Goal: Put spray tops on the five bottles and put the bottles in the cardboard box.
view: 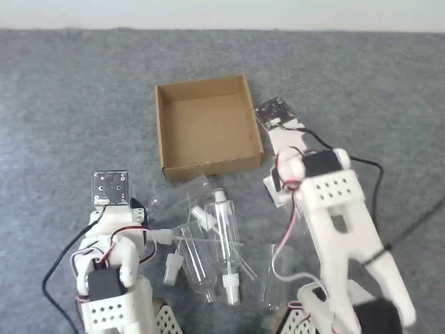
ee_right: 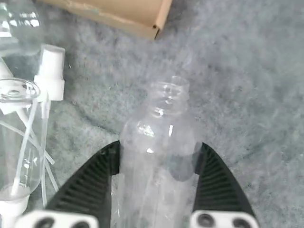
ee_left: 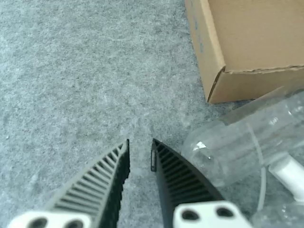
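A clear round plastic bottle [ee_right: 164, 118] with smooth, glossy walls and an open threaded neck lies gripped at its shoulder in the right hand [ee_right: 158, 152], whose black ribbed fingers [ee_right: 90, 185] press against both of its sides. The bare neck points toward a corner of the brown cardboard box [ee_right: 118, 14] without reaching it. Just beside it lies a loose heap of clear plastic bottles [view: 208, 243], in the middle of the worktop between the box and the near edge. They lie on their sides and overlap, so their number cannot be told. White plastic spray tops [view: 231, 287] with thin, translucent dip tubes are mixed in. One sits at the end of a bottle nearest the near edge, and another [view: 172, 268] lies at the left of the heap. The shallow, square, open-topped box has plain matte corrugated walls, and its bare floor shows in the high view. It stands toward the far edge, its near wall [view: 212, 167] close to the heap. The left hand [ee_left: 140, 145] hangs over bare surface left of the heap and near the box's near left corner. Its two pointed, ridged black fingers [ee_left: 107, 180] are parted a little with nothing between them, and one sits close to a bottle's rounded base [ee_left: 223, 152]. The grey felt-like worktop [view: 69, 104] has a short, fuzzy, mottled nap.
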